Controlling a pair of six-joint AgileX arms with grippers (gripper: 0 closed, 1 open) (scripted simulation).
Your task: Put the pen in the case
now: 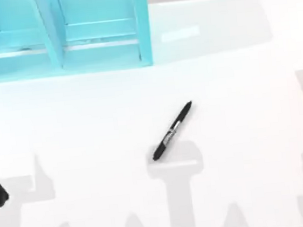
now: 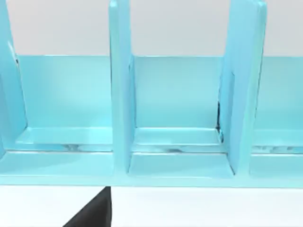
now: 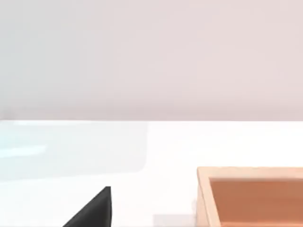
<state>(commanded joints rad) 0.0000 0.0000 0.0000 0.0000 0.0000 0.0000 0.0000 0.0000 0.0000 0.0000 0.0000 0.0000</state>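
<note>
The pen (image 1: pixel 173 131) lies slanted on the table (image 1: pixel 251 135), untouched; a flat grab may roll it; I cannot tell either claw's state.

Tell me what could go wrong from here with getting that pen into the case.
1. The pen lies flat and diagonal on the white table; being slim, it may roll or slip if pinched off-angle.
2. The blue case has narrow upright dividers; a tilted pen could catch on one.
3. A wooden box sits near the right arm; it could be mistaken for the target.
</note>
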